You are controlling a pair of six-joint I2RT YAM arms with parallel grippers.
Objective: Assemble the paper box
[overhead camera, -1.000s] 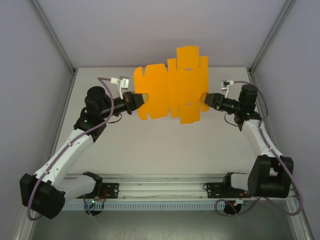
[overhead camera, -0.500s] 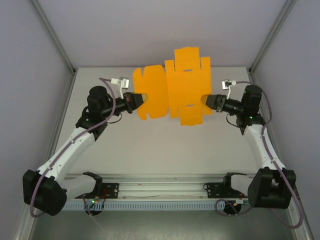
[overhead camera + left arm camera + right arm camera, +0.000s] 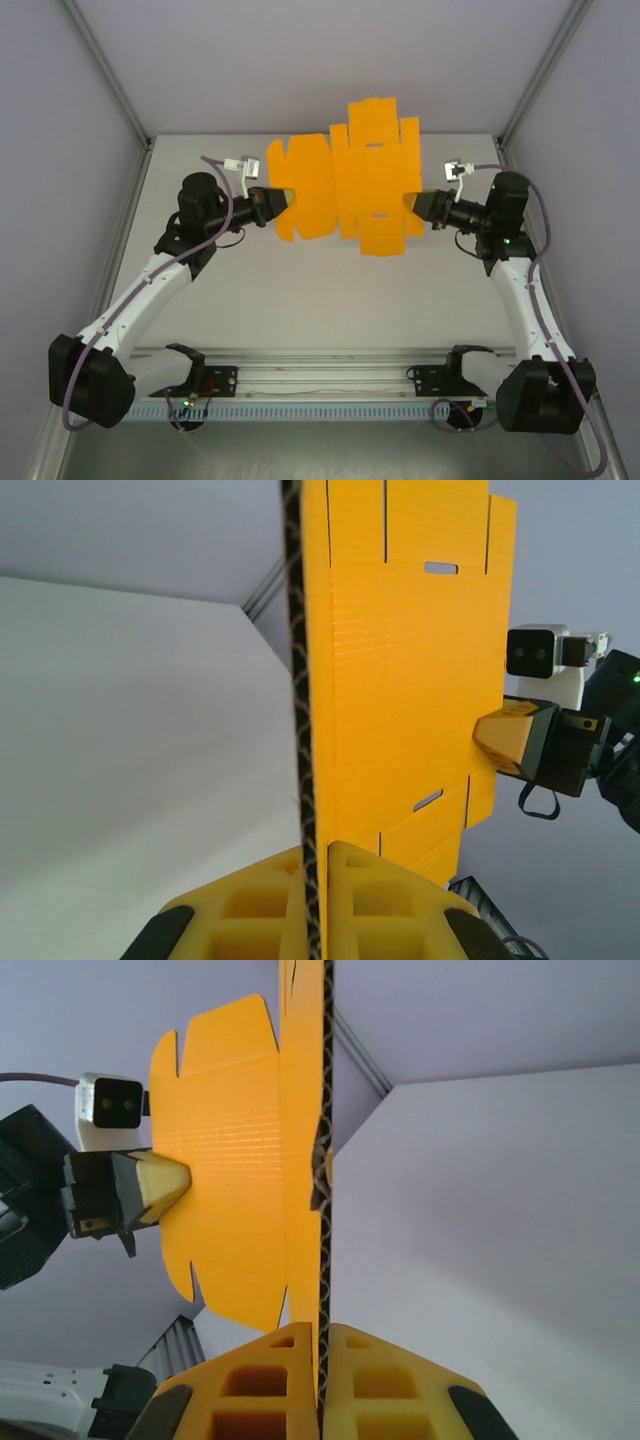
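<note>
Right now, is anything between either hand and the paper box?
Nothing visible. The left hand is shut on the left edge of the paper box and the right hand is shut on its right edge. Together they hold the flat sheet up off the table.

No text, label, brand, number or sign can be read in any view. The box (image 3: pixel 350 180) is plain orange-yellow card, unprinted wherever its faces show.
</note>
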